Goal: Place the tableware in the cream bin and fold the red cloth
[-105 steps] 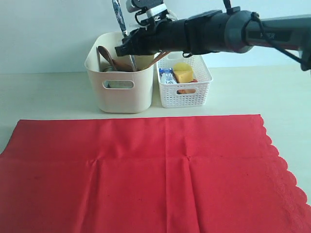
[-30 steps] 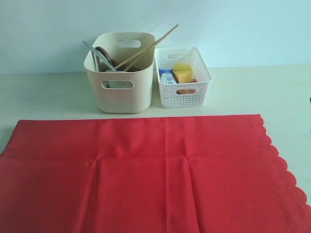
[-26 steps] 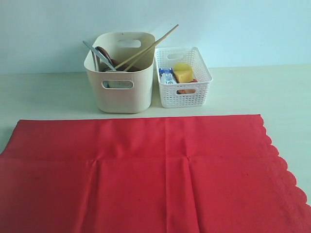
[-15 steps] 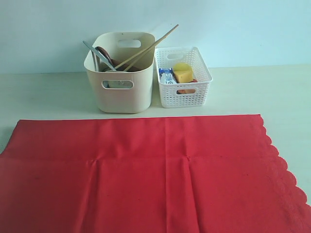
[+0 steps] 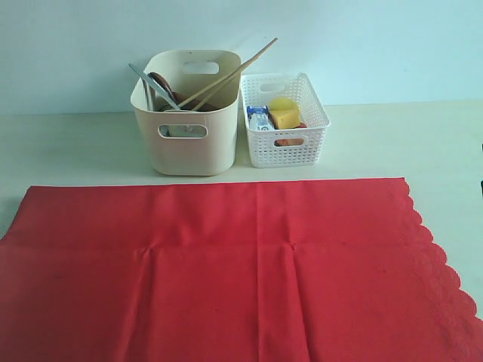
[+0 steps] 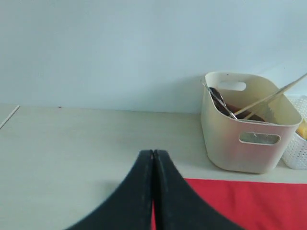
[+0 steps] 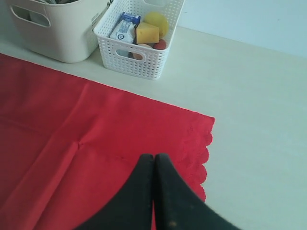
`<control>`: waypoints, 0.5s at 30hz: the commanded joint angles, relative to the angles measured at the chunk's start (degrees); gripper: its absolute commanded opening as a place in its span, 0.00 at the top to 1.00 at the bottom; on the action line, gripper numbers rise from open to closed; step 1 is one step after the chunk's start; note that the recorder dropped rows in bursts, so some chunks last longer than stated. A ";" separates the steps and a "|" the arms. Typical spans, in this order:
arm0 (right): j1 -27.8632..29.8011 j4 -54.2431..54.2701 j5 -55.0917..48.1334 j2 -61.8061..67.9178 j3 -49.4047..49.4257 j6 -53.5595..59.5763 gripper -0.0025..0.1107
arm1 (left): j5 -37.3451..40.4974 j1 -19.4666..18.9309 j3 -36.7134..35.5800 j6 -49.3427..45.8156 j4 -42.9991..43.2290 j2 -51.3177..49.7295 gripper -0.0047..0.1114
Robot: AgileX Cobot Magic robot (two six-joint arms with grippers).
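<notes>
The red cloth [image 5: 226, 264] lies spread flat across the front of the table, its scalloped edge on the right. Behind it the cream bin [image 5: 185, 147] holds tableware: two chopsticks [image 5: 235, 66] lean out over its right rim, and a silver knife [image 5: 149, 83] and a dark wooden spoon [image 5: 161, 81] stand at its left side. Only a dark sliver of an arm shows at the right edge of the exterior view. My left gripper [image 6: 153, 152] is shut and empty, beside the cloth [image 6: 249, 201], with the bin [image 6: 244, 143] ahead of it. My right gripper [image 7: 154, 156] is shut and empty above the cloth [image 7: 72, 143], near its scalloped edge.
A low white lattice basket [image 5: 285, 132] touches the bin's right side and holds a milk carton, a cheese wedge and a lemon [image 7: 156, 21]. Bare pale tabletop [image 5: 68, 143] runs to the left and right of the containers. A plain wall stands behind them.
Earlier my right arm hung over the cream bin with the knife; it has almost left the exterior view and the knife stands in the bin. My left arm has moved up.
</notes>
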State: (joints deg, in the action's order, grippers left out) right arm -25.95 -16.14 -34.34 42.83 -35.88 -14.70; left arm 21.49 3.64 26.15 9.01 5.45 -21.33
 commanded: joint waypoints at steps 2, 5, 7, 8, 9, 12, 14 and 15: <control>0.02 0.38 1.07 -0.20 0.12 0.02 0.98 | -0.27 0.40 7.63 -0.02 1.27 -7.22 0.96; 0.02 0.52 1.07 -0.20 0.12 0.02 0.98 | -0.27 0.40 11.39 -0.02 1.27 -11.06 0.96; 0.02 0.75 1.07 -0.20 0.12 0.02 0.98 | -0.27 0.40 12.65 -0.02 1.27 -12.89 0.96; 0.02 0.89 1.07 -0.20 0.12 0.02 0.98 | -0.65 0.40 12.93 -0.02 1.27 -13.61 0.96; 0.02 0.98 1.07 -0.20 0.12 0.02 0.98 | -0.79 0.40 12.93 -0.02 1.27 -14.10 0.96; 0.02 1.01 1.50 -0.20 0.12 0.02 0.98 | -0.56 0.40 12.93 -0.02 1.27 -15.02 0.96; 0.02 1.28 2.02 -0.20 0.12 0.02 0.98 | -0.56 0.40 12.93 -0.02 1.27 -15.02 0.96; 0.02 1.28 2.15 -0.20 0.12 0.02 0.98 | -0.56 0.40 12.93 -0.02 1.27 -15.02 0.96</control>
State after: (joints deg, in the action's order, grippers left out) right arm -25.95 -15.13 -33.70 42.83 -35.88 -14.70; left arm 21.24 3.64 38.70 9.01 6.45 -36.08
